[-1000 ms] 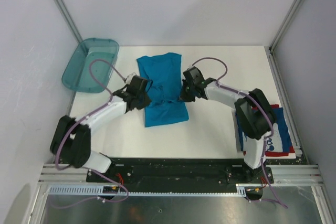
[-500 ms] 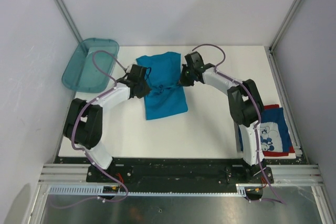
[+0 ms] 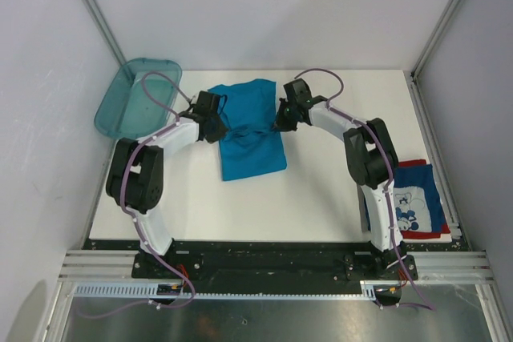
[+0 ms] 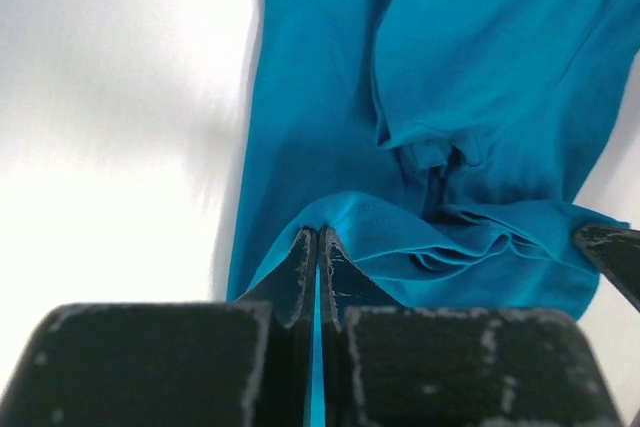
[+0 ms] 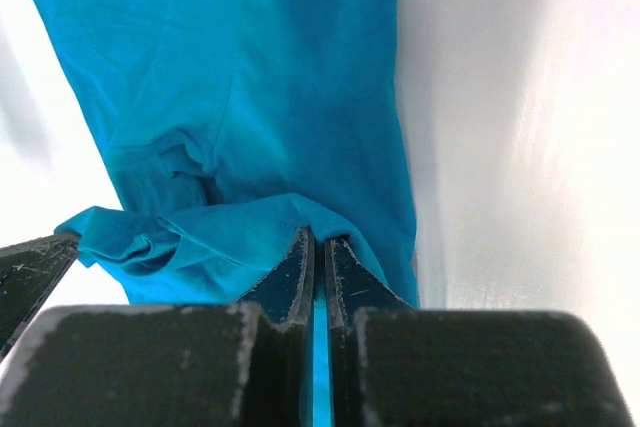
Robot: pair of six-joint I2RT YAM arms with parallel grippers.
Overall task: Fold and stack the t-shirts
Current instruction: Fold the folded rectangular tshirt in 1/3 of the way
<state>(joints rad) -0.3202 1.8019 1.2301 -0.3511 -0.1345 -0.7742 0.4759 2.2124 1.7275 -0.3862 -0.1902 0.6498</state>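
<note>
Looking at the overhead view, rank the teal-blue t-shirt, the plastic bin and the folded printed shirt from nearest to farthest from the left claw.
1. teal-blue t-shirt, mid-table, its edge pinched in the left claw itself.
2. translucent teal bin, at the far left corner of the table.
3. folded dark blue printed t-shirt, at the near right edge.

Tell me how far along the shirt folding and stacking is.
Done: the printed shirt lies folded at the table's near right corner. In hand: the left hand and right hand are each shut on an opposite side edge of the teal shirt, cloth bunched between them, mid-fold. Left: finish that fold and stack the two shirts, which lie apart.
</note>
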